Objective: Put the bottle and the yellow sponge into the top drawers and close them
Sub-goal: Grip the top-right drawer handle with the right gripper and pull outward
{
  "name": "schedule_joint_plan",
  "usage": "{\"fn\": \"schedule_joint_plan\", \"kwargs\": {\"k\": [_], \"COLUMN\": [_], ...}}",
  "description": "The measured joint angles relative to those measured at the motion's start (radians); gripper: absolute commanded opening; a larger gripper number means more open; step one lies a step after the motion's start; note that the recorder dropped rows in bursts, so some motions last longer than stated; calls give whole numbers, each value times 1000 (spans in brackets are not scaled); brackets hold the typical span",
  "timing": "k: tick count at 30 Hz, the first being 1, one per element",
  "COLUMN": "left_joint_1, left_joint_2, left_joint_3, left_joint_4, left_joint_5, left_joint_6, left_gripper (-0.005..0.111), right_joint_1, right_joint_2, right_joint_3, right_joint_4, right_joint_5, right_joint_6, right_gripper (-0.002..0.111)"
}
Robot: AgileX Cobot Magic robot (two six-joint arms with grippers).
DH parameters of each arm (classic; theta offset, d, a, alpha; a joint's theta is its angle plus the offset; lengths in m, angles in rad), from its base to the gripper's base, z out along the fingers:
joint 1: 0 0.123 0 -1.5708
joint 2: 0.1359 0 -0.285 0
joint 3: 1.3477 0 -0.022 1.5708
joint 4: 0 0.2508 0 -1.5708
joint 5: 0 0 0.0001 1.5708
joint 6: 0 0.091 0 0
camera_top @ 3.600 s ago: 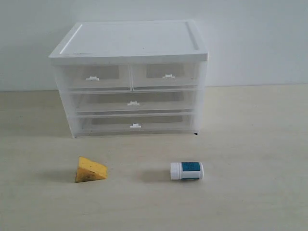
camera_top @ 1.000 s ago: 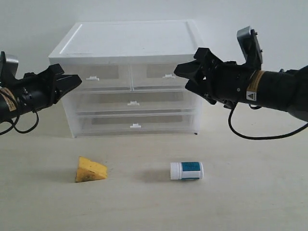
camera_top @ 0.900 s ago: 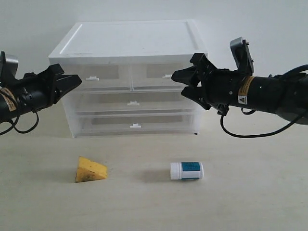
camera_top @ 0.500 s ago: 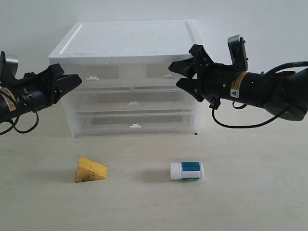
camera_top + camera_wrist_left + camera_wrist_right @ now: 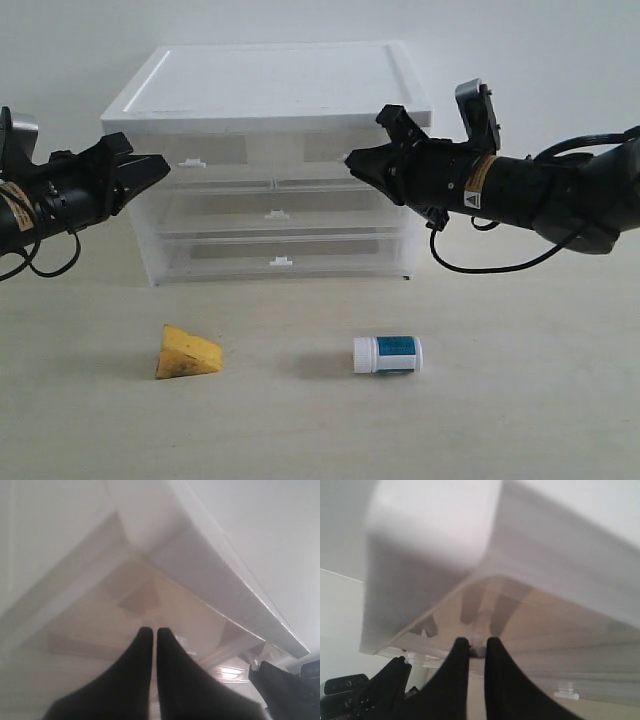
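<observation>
The white bottle [image 5: 388,354] lies on its side on the table, in front of the chest's right half. To its left rests the yellow sponge [image 5: 186,353]. Both top drawers, left [image 5: 222,152] and right [image 5: 312,150], are closed in the white-topped chest [image 5: 270,90]. My right gripper [image 5: 350,160] [image 5: 477,644] is shut on the right top drawer's small white handle tab [image 5: 479,651]. My left gripper [image 5: 163,166] [image 5: 151,631] is shut and empty, hovering at the chest's left front corner, just left of the left drawer's handle [image 5: 192,162].
Two full-width drawers [image 5: 278,214] [image 5: 281,262] sit closed below the top pair. The chest stands against a pale wall on a light table [image 5: 520,410]. Black cables hang under both arms.
My right gripper moved left up to the right top drawer's handle and went from open to shut on it. The left arm moved in to the chest; the sponge and the bottle stayed put.
</observation>
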Motion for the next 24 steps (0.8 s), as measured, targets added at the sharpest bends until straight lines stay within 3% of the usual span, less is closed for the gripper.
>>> {"fn": "schedule_joint_plan", "kwargs": {"k": [16, 24], "left_joint_1": [6, 1], "left_joint_2": [1, 68], "left_joint_3": [0, -37], "left_joint_4": [0, 54], "left_joint_5": [0, -16], "left_joint_6": [0, -8], "left_gripper": [4, 4], "right_joint_1": [-11, -14], "right_joint_2": [-5, -22], "right_joint_3": [-8, 80], "right_joint_4": [-312, -310], "right_joint_5": [-77, -163], "right_joint_6": [133, 131], "right_gripper": [0, 0]}}
